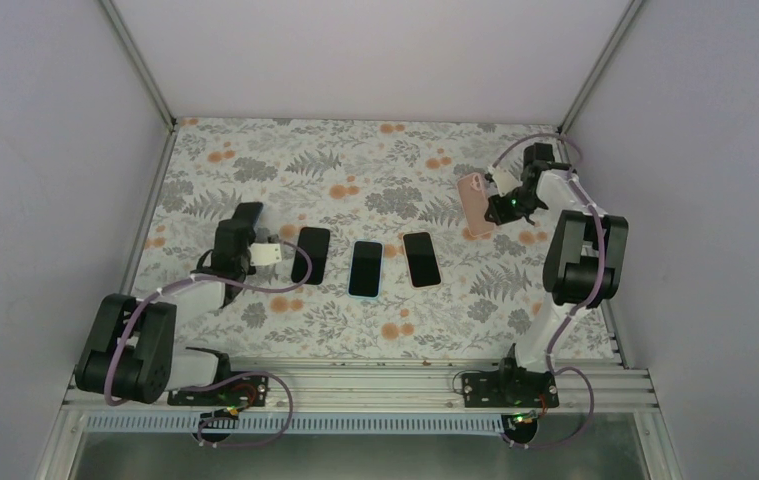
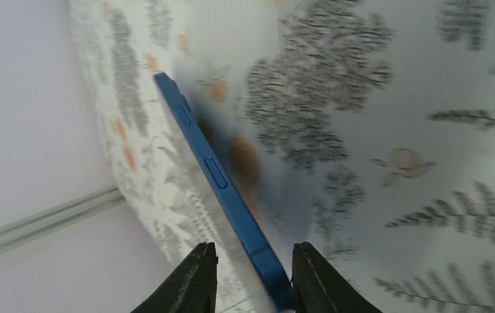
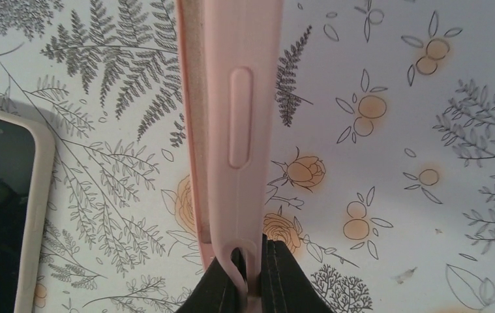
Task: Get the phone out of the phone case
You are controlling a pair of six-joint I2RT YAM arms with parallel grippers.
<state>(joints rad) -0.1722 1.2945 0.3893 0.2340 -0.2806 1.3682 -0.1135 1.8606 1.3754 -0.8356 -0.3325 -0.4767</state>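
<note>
Right gripper (image 1: 496, 205) in the upper right of the top view is pinching the pink phone case (image 1: 475, 203) by its edge and holding it off the floral table cover (image 1: 375, 160). In the right wrist view the dark fingers (image 3: 284, 280) are pressed together on the case's bottom rim; the case runs up the frame on edge and its pale inner lining shows. Left gripper (image 2: 254, 253) is at centre left of the top view, at the near end of the blue phone (image 2: 222, 182). Its jaws are partly spread around the phone's edge, which sits against the finger on the right of the frame with a gap to the other finger, so there's no firm pinch. Three more phones lie flat, screen up, mid-table: one nearest the left gripper, the middle phone (image 1: 366, 268), and a pale-rimmed phone (image 1: 421, 259) nearest the case.
</note>
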